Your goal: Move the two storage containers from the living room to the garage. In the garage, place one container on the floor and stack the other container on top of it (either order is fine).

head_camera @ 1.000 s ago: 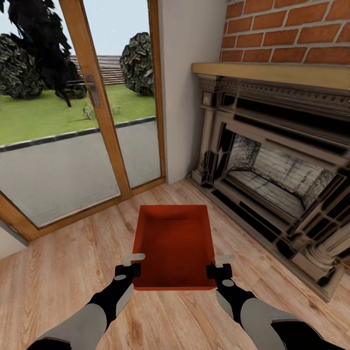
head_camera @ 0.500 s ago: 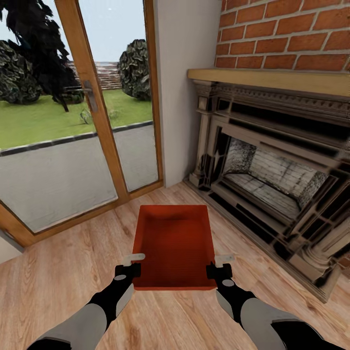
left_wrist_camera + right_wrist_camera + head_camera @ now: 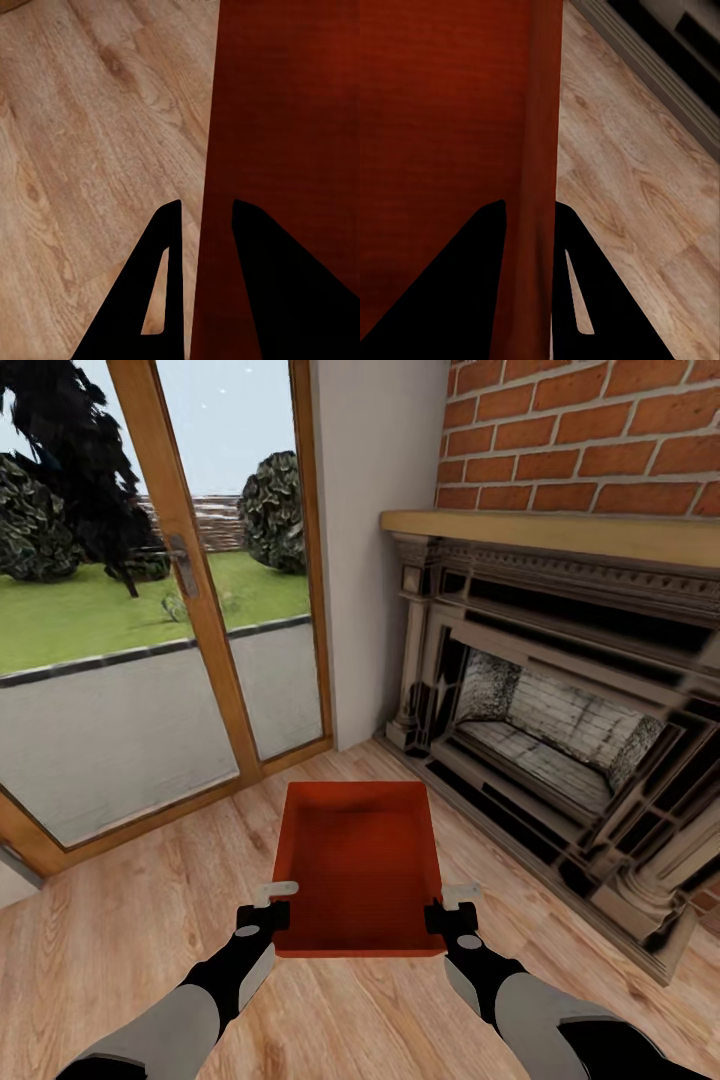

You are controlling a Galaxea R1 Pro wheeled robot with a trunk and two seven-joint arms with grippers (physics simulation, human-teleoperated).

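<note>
We hold one orange-red storage container (image 3: 360, 865) up between our two claws, over the wood floor (image 3: 130, 920). Our left gripper (image 3: 272, 896) is pinched on its left wall. Our right gripper (image 3: 452, 898) is pinched on its right wall. A brick fireplace (image 3: 560, 740) stands ahead to the right of our claws, and a glass door (image 3: 150, 620) ahead to the left.

Fireplace (image 3: 560, 720) blocks right of the fingers (image 3: 275, 888); glass door (image 3: 150, 650) ahead-left; bare wood floor (image 3: 120, 920) lies open leftward.

Light plank floor (image 3: 120, 920) (fireplace (image 3: 560, 750) standing on it).
</note>
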